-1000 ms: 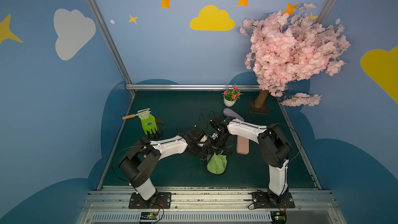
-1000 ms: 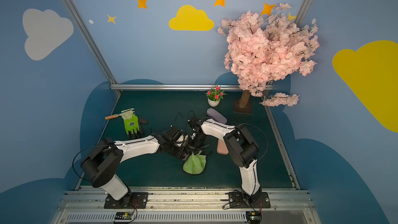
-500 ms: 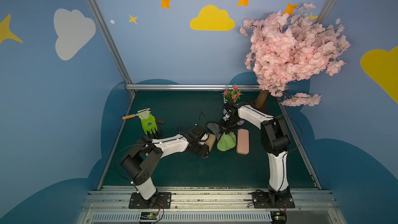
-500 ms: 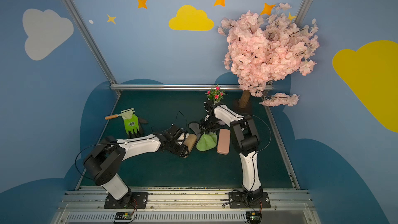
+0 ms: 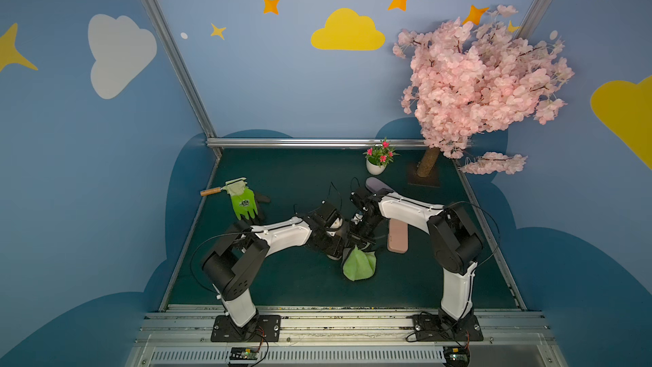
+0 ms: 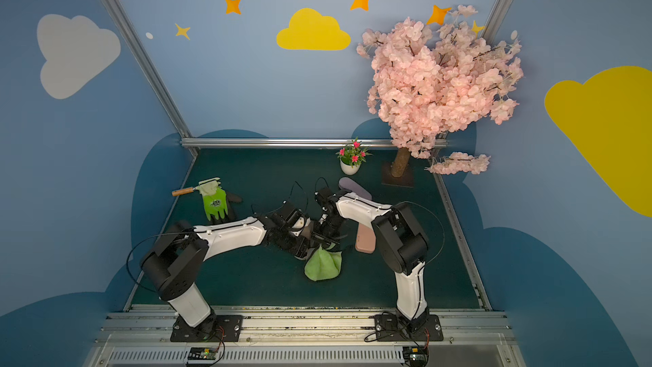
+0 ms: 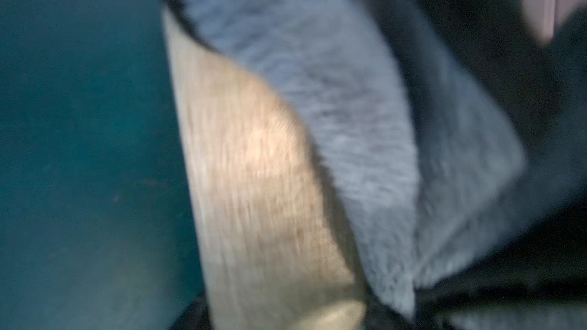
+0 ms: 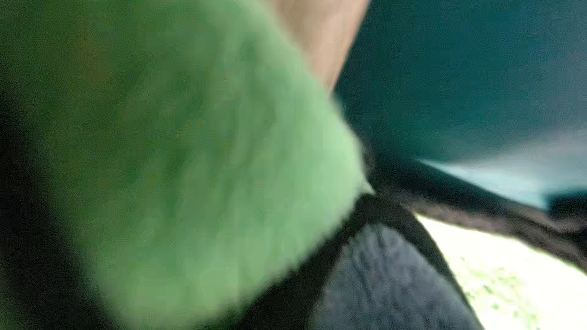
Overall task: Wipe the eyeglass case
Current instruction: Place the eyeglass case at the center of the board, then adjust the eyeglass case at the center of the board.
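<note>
Left wrist view: tan eyeglass case [image 7: 254, 169] fills mid-frame, blurred. It appears closed, with the grey side of the cloth lying over the right of the tan shell. Its long axis runs from top centre to bottom centre, slightly slanted. Dark fingertips show at the bottom edge, on either side of the case.

Both top views: the case is mostly hidden, low centre of frame on the dark green mat [image 5: 282, 277], inside the dark cluster where the two gripper heads nearly meet.
- left gripper [image 5: 335, 241]: enters from frame left. Its fingers are lost in the cluster, so I cannot tell whether they are wide, narrow or gripping the case.
- right gripper [image 5: 358, 238]: closed on the green cloth [image 5: 360, 264], which drapes in a cone to the mat just below the cluster.

Right wrist view: the cloth covers the left and centre. A tan strip of case at top centre sits directly beside the cloth edge. Contact is not confirmable.

Judgement: the case lies just frame-left of the cloth-carrying right gripper, and the left arm is the nearer one, probably steadying it. Wipe strokes should follow the long axis. If the left grip is loose, the case may slide.

Non-targets, by my reading: pink case [image 5: 398, 238] right of the cluster, purple-grey case [image 5: 377, 185] above it.
</note>
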You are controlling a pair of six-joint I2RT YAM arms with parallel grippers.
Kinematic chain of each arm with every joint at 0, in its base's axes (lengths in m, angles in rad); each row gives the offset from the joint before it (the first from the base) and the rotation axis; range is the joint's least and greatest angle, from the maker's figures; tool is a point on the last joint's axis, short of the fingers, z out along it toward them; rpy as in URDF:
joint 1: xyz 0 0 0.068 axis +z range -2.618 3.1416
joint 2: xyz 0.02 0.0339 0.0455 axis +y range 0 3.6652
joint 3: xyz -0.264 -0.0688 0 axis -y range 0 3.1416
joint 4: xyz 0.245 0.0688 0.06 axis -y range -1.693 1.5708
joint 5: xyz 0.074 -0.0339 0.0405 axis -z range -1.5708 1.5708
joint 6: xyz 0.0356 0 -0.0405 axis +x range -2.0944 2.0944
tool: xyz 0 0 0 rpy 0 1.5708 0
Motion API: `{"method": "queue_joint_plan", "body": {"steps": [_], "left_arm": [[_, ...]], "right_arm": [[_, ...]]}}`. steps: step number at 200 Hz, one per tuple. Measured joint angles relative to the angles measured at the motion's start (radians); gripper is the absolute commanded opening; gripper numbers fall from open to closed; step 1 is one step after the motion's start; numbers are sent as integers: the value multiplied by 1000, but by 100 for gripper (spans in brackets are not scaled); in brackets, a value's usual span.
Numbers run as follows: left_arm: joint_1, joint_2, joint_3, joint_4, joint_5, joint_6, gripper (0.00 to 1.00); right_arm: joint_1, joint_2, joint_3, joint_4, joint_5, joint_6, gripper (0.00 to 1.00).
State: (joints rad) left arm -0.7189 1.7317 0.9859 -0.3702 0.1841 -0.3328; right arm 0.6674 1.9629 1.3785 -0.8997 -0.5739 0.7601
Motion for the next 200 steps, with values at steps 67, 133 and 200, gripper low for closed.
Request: {"method": "queue_joint_plan", "body": {"steps": [67, 133, 200], "left_arm": [[-4, -93, -107, 81, 24, 15, 100], [-1, -71, -96, 113, 24, 31, 100], [21, -84, -133, 174, 48, 45, 99]], "right_arm": [[-89, 129, 149, 27, -18, -59, 0], [-77, 165, 228, 10, -8, -87, 0], [-117, -90, 119, 112, -161, 18, 0]]}}
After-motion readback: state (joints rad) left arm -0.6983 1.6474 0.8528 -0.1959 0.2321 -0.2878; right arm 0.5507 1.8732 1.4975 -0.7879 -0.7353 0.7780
